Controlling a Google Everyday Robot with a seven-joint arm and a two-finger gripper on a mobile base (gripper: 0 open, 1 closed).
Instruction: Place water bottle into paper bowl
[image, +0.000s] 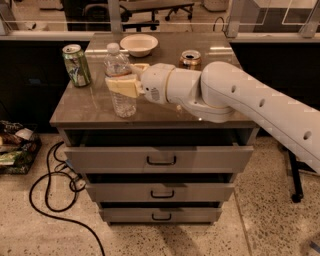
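The water bottle (122, 102), clear ribbed plastic with a white cap and a red-and-white label band, stands upright on the left part of the cabinet top. My gripper (121, 76) reaches in from the right and is shut on the bottle at label height, one tan finger (122, 86) across its front and the other behind it. The paper bowl (139, 44), shallow and off-white, sits empty at the back of the top, just behind and to the right of the bottle.
A green can (76, 65) stands at the left edge of the cabinet top (85, 107). A gold can (190, 58) stands at the back right, behind my arm. The top drawer (160, 159) is pulled slightly open. Cables and clutter lie on the floor at left.
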